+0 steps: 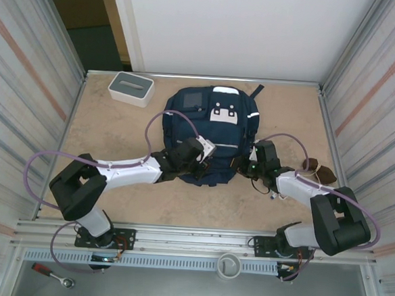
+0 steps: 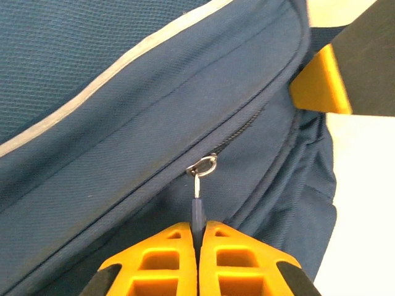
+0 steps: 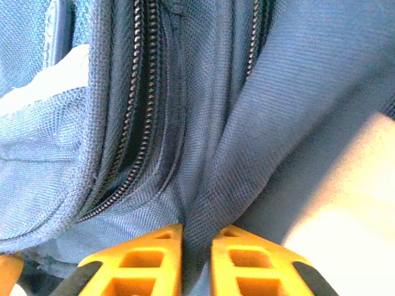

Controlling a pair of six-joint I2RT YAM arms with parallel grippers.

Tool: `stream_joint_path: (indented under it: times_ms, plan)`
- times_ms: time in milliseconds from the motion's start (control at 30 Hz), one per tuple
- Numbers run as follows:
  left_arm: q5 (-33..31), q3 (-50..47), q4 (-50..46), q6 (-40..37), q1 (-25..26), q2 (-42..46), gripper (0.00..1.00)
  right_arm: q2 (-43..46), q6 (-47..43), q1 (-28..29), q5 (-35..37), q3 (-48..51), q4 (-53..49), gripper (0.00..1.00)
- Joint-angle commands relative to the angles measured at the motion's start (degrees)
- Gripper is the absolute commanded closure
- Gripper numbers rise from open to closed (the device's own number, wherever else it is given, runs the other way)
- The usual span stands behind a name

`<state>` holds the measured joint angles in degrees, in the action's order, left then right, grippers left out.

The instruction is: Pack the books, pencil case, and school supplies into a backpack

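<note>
- The left tool (image 2: 199, 237) has its two yellow, ribbed plastic fingers pressed together on the flat dark zipper pull (image 2: 197, 209) of the backpack (image 1: 209, 122). The only gap between them is the pull's own thickness.
- Straight ahead of that tool's tips, the pull hangs from a small bright metal ring (image 2: 207, 164). The ring sits at the end of a fine dark zip line (image 2: 241, 131) that runs away to the upper right under a fabric flap.
- Farther ahead and to the left tool's left, a narrow pale stripe (image 2: 123, 61) slants across the coarse woven navy cloth.
- The right tool (image 3: 196, 246) is narrow as well. Its yellow fingers pinch a thick fold (image 3: 247, 154) of the same navy weave, which rises from between the tips.
- Left of that fold, seen from the right tool, two rows of dark coiled zip teeth (image 3: 139, 123) run side by side between padded seams.
- From above, the soft, rounded backpack lies flat on the matt tan worktop (image 1: 114, 183). Its near end sits between the two tools, one at each near corner.
- Beyond the left tool and off to its left stands a white box (image 1: 130, 88) with rounded corners and a grey top, well apart from the pack.
- Out to the right tool's right lies a small dark brown lump (image 1: 320, 173), too small to make out.
</note>
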<state>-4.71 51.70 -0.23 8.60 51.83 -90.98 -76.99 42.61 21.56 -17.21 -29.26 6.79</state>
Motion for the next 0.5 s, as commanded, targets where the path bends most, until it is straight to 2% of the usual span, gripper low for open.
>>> stream_joint_path:
  times_ms: [0,100,200,333,467]
  plan:
    - [-6.6,-1.5,-1.5,-2.6,-0.5,2.1,1.00,2.5,-4.2,-2.7,3.9,-0.9,-3.1,0.94]
    - [-7.9,-3.2,-2.0,-3.9,-2.9,2.8,1.00,4.6,-6.7,-5.3,2.8,-0.5,-5.1,1.00]
    - [-9.3,-4.4,-2.5,-4.6,-5.2,3.8,1.00,5.3,-8.5,-6.6,-0.9,-1.0,-5.2,1.00]
    - [-10.4,-5.5,-3.2,-4.7,-7.3,5.2,1.00,5.0,-10.1,-6.8,-1.6,-3.3,-6.8,1.00]
    - [-7.8,-6.4,-3.1,-4.7,-7.8,7.0,1.00,2.8,-12.2,-6.9,-3.0,-6.9,-8.6,1.00]
